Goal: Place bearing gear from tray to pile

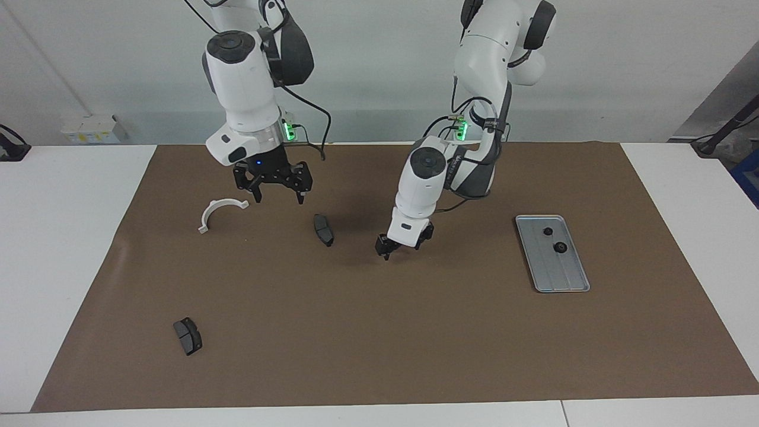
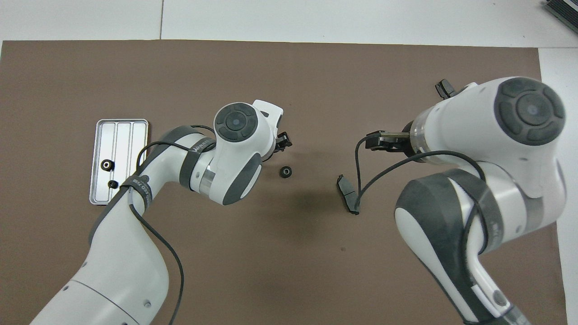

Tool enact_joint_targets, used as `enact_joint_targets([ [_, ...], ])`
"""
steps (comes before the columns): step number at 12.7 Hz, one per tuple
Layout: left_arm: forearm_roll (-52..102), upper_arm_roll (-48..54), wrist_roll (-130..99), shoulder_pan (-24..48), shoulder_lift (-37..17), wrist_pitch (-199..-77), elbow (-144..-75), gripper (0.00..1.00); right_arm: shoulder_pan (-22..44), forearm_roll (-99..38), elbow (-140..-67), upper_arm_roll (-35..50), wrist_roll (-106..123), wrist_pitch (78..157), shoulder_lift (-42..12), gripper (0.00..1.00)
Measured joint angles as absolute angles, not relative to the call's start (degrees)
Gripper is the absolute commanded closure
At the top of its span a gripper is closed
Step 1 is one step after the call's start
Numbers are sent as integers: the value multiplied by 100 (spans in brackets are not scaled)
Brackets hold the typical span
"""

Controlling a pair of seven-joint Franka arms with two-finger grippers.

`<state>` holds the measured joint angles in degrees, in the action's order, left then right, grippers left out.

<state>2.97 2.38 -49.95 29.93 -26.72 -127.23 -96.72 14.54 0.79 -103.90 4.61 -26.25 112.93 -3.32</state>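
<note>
The silver tray (image 1: 563,276) lies toward the left arm's end of the mat and holds two small black gears (image 1: 558,247); it also shows in the overhead view (image 2: 131,144). A third black bearing gear (image 2: 285,172) lies loose on the mat, beside a dark brake pad (image 2: 348,194). My left gripper (image 1: 404,243) is open and empty, just above the mat by that gear. My right gripper (image 1: 280,196) is open and empty, in the air between the white bracket (image 1: 220,207) and the brake pad (image 1: 323,230).
A second brake pad (image 1: 187,335) lies farther from the robots, toward the right arm's end of the brown mat (image 1: 415,344). In the overhead view the right arm hides the white bracket and part of that second pad.
</note>
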Motion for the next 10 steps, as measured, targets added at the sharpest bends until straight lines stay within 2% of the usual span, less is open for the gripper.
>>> enact_joint_targets([
  [5, 212, 214, -3409, 1833, -2184, -11815, -9632, 8, 2452, 193, -10241, 467, -3814, 11846, -1033, 0],
  [10, 206, 205, -856, 464, -1746, -11355, -9947, 16, 2826, 602, -9660, 463, -4154, 12184, -1990, 0],
])
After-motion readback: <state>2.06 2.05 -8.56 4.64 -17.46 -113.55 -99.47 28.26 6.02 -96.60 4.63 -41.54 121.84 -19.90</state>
